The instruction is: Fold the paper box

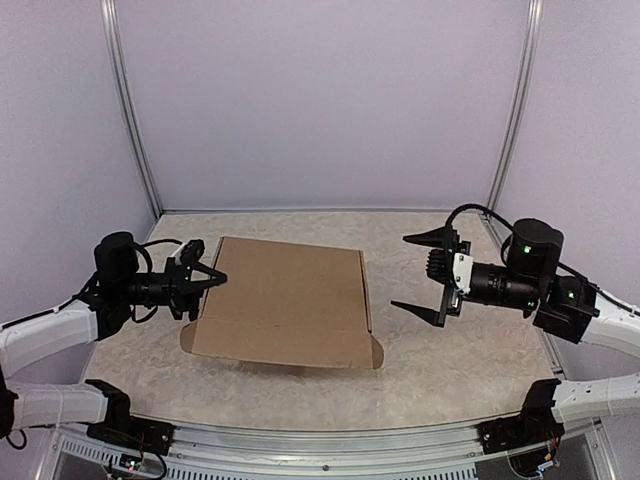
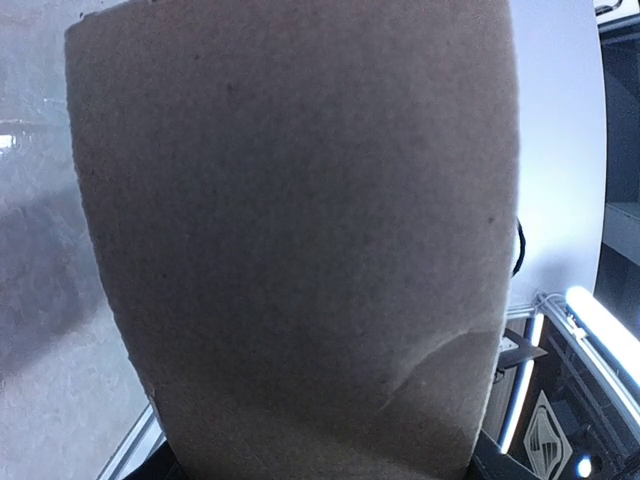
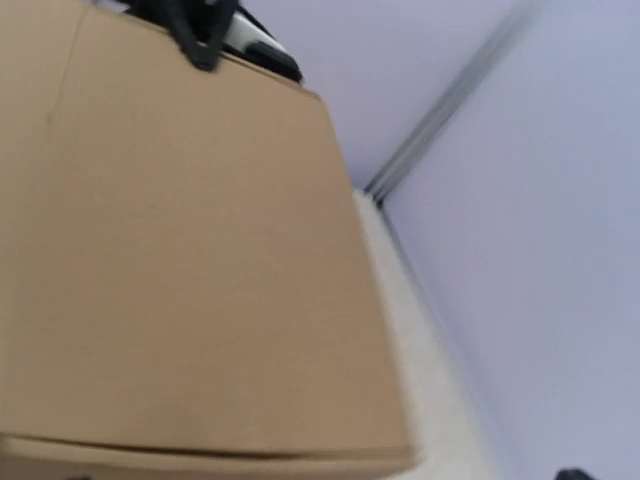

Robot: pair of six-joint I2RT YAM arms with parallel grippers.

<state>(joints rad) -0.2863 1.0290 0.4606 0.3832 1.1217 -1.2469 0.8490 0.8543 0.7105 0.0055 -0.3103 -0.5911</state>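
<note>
Rear overview, wrist views near box

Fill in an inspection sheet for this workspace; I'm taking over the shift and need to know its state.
surface: mottled beige table
job's things: paper box looks closed, with a tab sticking out at its near right corner
clutter: nothing seen
grippers: left gripper shut on the box's left edge; right gripper wide open, apart from the box
cables: black cable looping above the right gripper
surroundings: pale walls, metal frame post
</note>
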